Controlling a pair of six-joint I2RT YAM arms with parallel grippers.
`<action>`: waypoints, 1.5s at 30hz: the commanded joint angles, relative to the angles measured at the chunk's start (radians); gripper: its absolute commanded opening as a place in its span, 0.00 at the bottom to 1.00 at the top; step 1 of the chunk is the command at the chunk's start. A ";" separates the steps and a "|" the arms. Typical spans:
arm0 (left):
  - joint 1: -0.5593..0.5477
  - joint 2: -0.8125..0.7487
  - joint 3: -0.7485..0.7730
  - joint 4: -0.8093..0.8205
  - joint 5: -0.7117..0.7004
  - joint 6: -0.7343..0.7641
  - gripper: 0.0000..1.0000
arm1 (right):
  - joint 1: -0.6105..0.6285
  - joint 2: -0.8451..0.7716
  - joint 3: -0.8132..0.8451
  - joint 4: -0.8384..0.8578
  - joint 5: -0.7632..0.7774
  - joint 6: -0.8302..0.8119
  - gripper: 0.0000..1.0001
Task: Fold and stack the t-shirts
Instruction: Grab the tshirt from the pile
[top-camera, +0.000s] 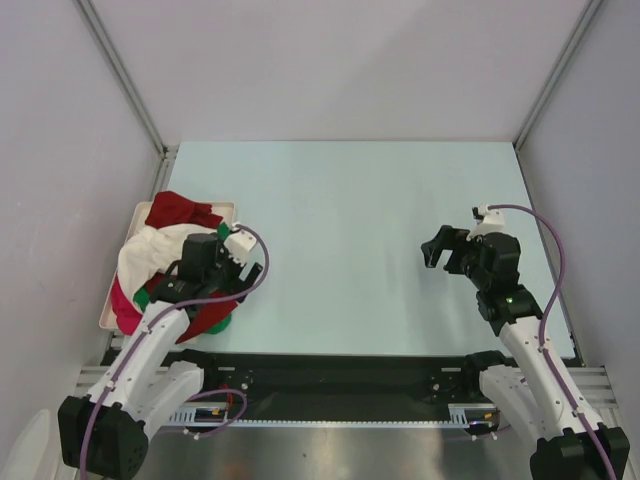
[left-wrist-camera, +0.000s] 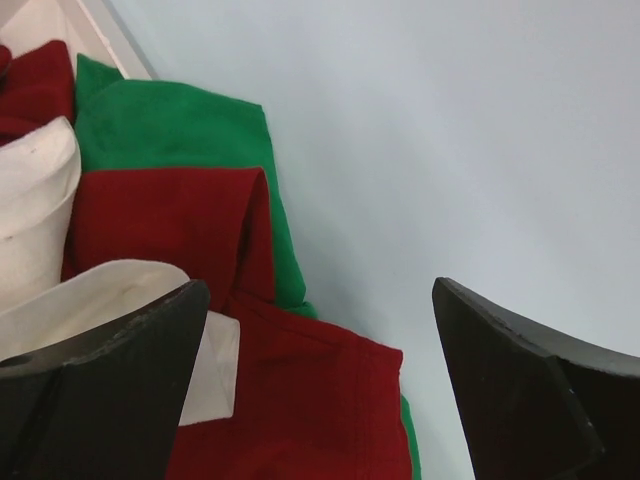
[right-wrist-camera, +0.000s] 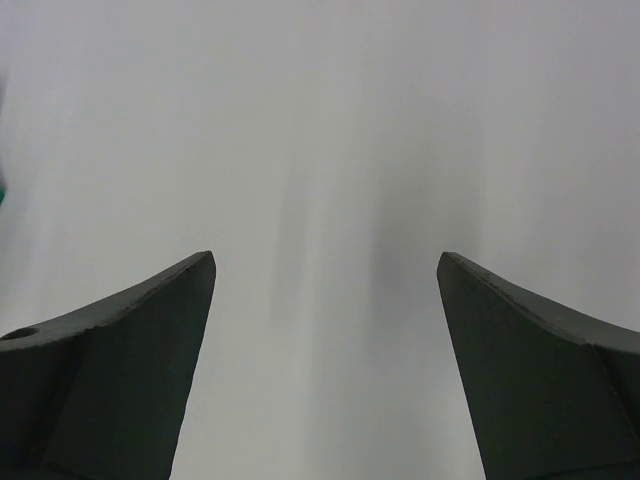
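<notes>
The t-shirts lie in a crumpled pile at the table's left edge, partly on a white tray (top-camera: 107, 305). In the pile are a dark red shirt (top-camera: 178, 210), a cream-white shirt (top-camera: 148, 255), a magenta-pink shirt (top-camera: 125, 312) and a bright green shirt (top-camera: 222, 324). My left gripper (top-camera: 205, 288) is open and empty just above the pile's right side. In the left wrist view my left gripper (left-wrist-camera: 320, 283) has the dark red shirt (left-wrist-camera: 170, 230), the green shirt (left-wrist-camera: 170, 125) and the cream-white shirt (left-wrist-camera: 35, 190) below it. My right gripper (top-camera: 440, 250) is open and empty above bare table (right-wrist-camera: 326, 260).
The pale table (top-camera: 350, 220) is walled by white panels at the back and sides. The tray's corner also shows in the left wrist view (left-wrist-camera: 60, 20). A black rail with cables runs along the near edge (top-camera: 340, 375).
</notes>
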 joint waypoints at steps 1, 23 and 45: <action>0.004 0.015 0.092 -0.020 -0.020 -0.034 1.00 | -0.004 -0.012 0.005 0.033 0.010 0.012 1.00; 0.578 0.397 0.432 -0.293 0.003 0.094 0.80 | -0.004 0.029 0.037 0.029 0.000 0.000 1.00; 0.070 0.222 0.987 -0.374 0.230 -0.011 0.00 | 0.117 0.068 0.167 0.099 -0.125 0.084 0.99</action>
